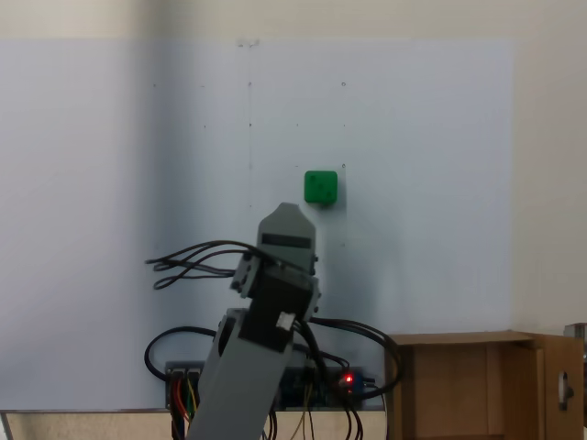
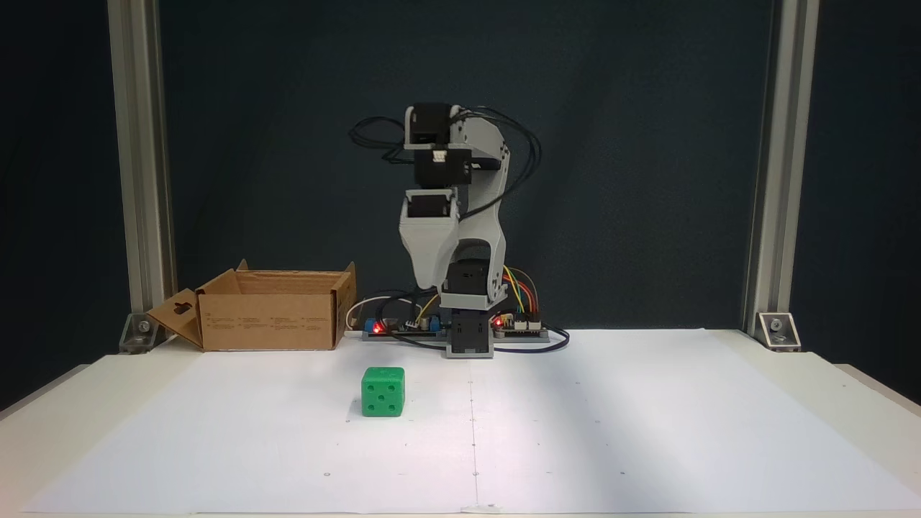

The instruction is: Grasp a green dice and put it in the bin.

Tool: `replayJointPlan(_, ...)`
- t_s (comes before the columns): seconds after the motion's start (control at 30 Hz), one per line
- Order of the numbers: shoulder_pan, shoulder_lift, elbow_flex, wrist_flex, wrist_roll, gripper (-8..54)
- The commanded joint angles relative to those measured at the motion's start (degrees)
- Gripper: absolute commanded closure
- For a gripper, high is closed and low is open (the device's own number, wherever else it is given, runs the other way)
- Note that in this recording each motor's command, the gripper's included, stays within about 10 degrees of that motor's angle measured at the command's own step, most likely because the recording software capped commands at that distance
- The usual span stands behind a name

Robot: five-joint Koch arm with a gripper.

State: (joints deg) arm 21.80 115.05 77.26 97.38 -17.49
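The gripper [image 2: 429, 277] hangs empty, its opening impossible to judge; the green dice [image 2: 383, 391] sits ahead of and well below it on the table. Likely light, rigid, slick; best pinched across flat opposite faces.

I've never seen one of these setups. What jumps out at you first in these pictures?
The bright green dice grabs the eye, sitting alone on the white table in front of the arm. Behind it the grey and black arm stands folded up, trailing loops of cable, with its gripper pointing down. To the left in this fixed view sits an open cardboard bin.
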Motion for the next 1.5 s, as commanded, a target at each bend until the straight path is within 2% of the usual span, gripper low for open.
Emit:
replayJointPlan(0.0, 1.6, -1.6, -6.2, 3.7, -4.1, -0.1)
replayJointPlan(0.37, 5.9, -10.9, -18.3, 4.0, -4.8, -0.1)
replayJointPlan(1.17, -1.8, -16.7, -21.8, 1.8, -4.7, 0.2)
replayJointPlan(1.47, -0.7, -24.7, -26.3, 1.8, -4.7, 0.1)
